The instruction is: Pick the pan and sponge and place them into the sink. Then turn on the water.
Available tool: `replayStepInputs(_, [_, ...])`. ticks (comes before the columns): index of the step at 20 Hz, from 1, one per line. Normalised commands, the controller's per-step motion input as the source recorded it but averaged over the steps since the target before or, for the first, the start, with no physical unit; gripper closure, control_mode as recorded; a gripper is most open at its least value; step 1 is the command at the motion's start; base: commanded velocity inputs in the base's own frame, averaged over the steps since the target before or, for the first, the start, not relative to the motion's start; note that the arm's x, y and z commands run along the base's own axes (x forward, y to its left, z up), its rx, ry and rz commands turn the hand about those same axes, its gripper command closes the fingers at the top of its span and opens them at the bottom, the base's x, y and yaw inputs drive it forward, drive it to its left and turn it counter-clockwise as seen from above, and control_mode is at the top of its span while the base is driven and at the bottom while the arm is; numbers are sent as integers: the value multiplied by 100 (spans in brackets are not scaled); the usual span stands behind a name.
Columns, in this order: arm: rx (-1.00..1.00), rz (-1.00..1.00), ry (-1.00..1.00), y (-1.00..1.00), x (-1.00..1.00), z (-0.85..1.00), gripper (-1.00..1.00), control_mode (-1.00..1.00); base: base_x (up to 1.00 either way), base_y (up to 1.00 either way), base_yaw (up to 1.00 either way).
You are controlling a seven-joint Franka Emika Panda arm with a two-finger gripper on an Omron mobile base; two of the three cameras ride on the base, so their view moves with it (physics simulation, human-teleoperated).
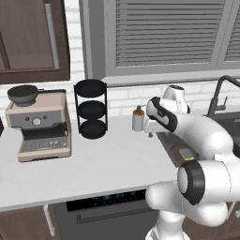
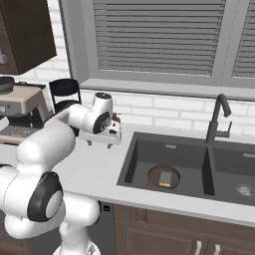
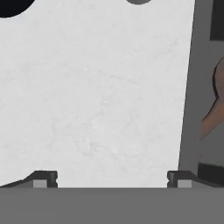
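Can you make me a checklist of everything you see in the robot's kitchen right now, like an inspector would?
Surface: white counter, left of the sink.
Job's things: pan lies in the left basin of the sink, with the sponge on it. Faucet stands behind the divider; no water seen running.
Clutter: soap bottle by the wall; black three-tier rack; espresso machine with a dark bowl on top.
Grippers: gripper open, holding nothing, over the bare counter beside the sink's edge.
Cables: nothing seen.
Surroundings: white brick wall, window with grey blinds, dark wood cabinets, dishwasher under the counter.
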Motion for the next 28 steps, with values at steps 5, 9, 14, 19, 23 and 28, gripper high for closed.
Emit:
replayStepInputs(5, [0,-2,0,58,-76,45,-100,-100,0,0,0])
replayStepInputs(9, [-1,0,0,2,-58,21,-100,-100,0,0,0])
replayStepInputs(14, [-8,-1,-1,0,-51,3,-100,-100,0,0,0])
replayStepInputs(19, [-1,-2,0,0,-18,18,-100,-100,0,0,0])
replayStepInputs(23, [0,0,0,0,0,18,-100,-100,0,0,0])
replayStepInputs(28, [0,0,0,0,0,10,-100,-100,0,0,0])
